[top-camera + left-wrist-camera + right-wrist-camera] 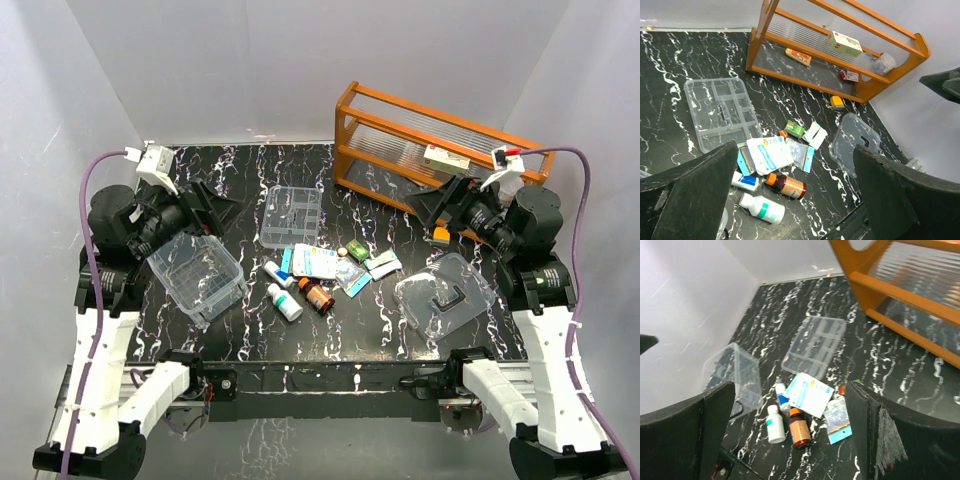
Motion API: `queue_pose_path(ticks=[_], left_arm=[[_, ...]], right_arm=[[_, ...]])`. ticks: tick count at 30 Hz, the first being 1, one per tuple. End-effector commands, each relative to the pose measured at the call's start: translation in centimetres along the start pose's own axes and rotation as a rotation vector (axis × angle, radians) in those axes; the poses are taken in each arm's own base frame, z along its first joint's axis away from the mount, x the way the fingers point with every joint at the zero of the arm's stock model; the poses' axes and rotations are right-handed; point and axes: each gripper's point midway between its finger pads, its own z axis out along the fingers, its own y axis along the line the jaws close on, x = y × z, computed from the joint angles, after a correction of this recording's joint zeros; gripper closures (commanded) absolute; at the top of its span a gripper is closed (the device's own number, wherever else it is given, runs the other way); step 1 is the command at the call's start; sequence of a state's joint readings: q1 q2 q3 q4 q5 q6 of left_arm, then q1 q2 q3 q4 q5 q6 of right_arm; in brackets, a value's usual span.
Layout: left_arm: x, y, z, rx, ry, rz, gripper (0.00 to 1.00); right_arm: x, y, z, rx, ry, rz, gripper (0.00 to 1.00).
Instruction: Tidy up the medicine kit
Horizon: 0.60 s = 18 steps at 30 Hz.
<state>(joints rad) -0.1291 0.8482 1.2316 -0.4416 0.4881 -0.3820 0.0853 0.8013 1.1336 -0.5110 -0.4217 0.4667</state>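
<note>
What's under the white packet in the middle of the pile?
A blue strip pokes out from under the white packet; a clear pouch seems tucked under one corner. Anything fully beneath is covered.

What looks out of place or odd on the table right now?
The medicine kit's box stands open at the left; its lid lies apart at the right, its divided tray between them. Bottles and packets lie scattered loose mid-table.

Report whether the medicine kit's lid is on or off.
Off. The clear lid lies on the table at the right, apart from the clear box at the left.
</note>
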Motion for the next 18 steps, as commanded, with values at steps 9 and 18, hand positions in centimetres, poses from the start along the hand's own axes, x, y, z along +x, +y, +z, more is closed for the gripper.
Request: queue_pose_path(ticks=[9, 18], left_arm=[[5.0, 2.0, -1.4, -0.072, 0.073, -0.088, 0.01], [9.3, 7.9, -2.5, -0.436, 0.204, -0.276, 0.01]], right_arm=[[3.1, 4.3, 0.8, -0.371, 0.112, 0.075, 0.12], [6.2, 4.7, 2.7, -0.346, 0.182, 0.083, 0.17]])
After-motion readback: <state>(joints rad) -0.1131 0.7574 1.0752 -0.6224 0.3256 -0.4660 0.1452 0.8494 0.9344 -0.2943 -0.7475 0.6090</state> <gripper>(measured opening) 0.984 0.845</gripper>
